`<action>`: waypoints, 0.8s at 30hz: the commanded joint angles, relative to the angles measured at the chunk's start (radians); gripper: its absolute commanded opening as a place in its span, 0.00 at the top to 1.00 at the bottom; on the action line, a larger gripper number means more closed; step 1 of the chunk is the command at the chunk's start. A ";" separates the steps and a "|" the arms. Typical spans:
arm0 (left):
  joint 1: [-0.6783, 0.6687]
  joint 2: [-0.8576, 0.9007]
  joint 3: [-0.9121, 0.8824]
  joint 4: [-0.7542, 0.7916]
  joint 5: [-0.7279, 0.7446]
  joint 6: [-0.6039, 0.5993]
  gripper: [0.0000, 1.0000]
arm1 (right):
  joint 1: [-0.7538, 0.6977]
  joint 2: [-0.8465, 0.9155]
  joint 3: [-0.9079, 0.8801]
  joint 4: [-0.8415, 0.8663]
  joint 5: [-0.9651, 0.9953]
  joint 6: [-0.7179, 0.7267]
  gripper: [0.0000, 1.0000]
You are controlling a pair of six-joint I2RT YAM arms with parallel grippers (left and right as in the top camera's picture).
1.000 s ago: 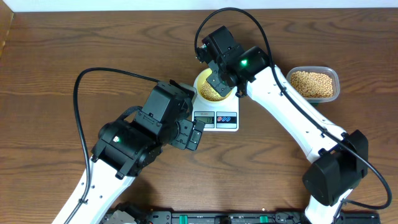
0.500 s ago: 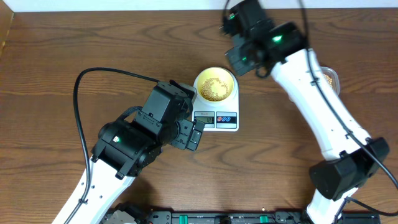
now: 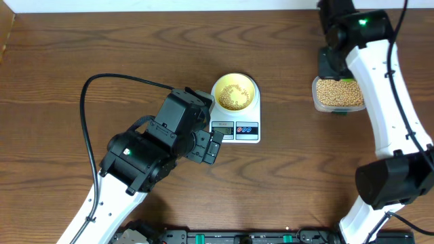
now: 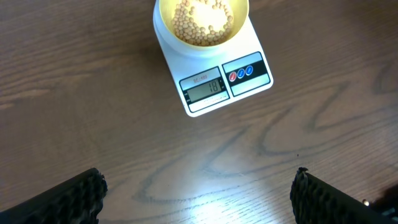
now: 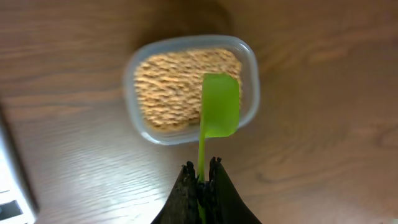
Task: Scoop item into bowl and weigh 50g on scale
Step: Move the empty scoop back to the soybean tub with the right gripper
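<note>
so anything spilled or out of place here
One loose bean lies on the table near the robot's base; the other beans show only in the bowl on the scale and in the tub, and the right gripper holds the green scoop over the tub.

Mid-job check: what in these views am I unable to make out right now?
Scale reading: too small overhead; blurred in the left wrist view, so the digits are not certain.
Bowl: its far rim is cut off by the top edge of the left wrist view.
Tub: overhead, the right arm covers its top edge.
Spoon: the right wrist view is blurred; whether it touches the beans cannot be told.
</note>
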 commanded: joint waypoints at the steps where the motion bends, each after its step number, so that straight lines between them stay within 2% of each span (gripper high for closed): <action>1: 0.002 0.002 0.018 0.000 0.005 0.009 0.03 | -0.048 -0.007 -0.058 0.021 0.009 0.033 0.99; 19: 0.002 0.002 0.017 0.000 0.005 0.009 0.03 | -0.134 -0.006 -0.389 0.325 -0.040 -0.004 0.99; 24: 0.002 0.002 0.018 0.000 0.005 0.009 0.03 | -0.165 -0.006 -0.415 0.340 -0.194 -0.024 0.99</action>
